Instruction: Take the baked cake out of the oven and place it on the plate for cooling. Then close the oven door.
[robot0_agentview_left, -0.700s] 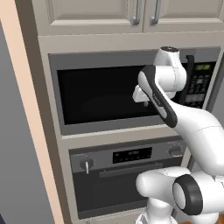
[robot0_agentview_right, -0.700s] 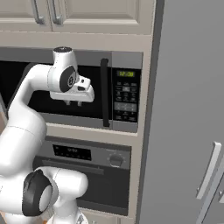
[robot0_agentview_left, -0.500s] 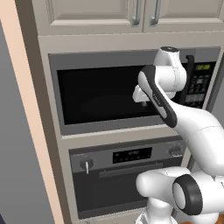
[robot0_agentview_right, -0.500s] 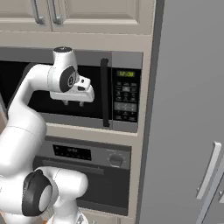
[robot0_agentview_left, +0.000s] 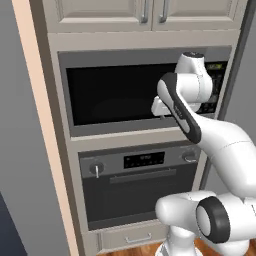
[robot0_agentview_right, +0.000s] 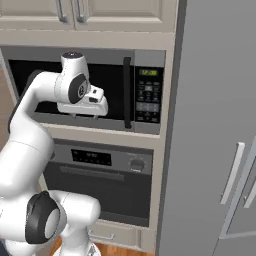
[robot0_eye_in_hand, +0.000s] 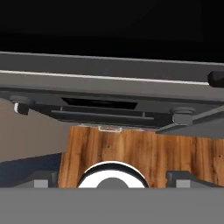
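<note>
The oven (robot0_agentview_left: 141, 161) is set in the cabinet column below the microwave, with a knob at each end of its panel and a black display (robot0_agentview_right: 91, 157) between them. The oven door (robot0_agentview_left: 140, 197) is shut, its bar handle (robot0_agentview_left: 142, 176) along the top. My gripper (robot0_agentview_right: 84, 117) hangs in front of the microwave's lower edge, well above the oven, pointing down. In the hand view the gripper (robot0_eye_in_hand: 113, 178) is open with nothing between its fingers, and the oven's knobs (robot0_eye_in_hand: 183, 116) and handle (robot0_eye_in_hand: 103, 114) lie below. The cake is hidden and the plate is out of view.
The black-windowed microwave (robot0_agentview_left: 115, 95) with a vertical handle (robot0_agentview_right: 127, 92) and keypad (robot0_agentview_right: 148, 97) stands right behind the hand. Cabinet doors (robot0_agentview_left: 150, 12) are above, and a drawer (robot0_agentview_left: 137, 239) sits under the oven. A grey fridge (robot0_agentview_right: 215, 130) stands to the right, above a wood floor (robot0_eye_in_hand: 144, 155).
</note>
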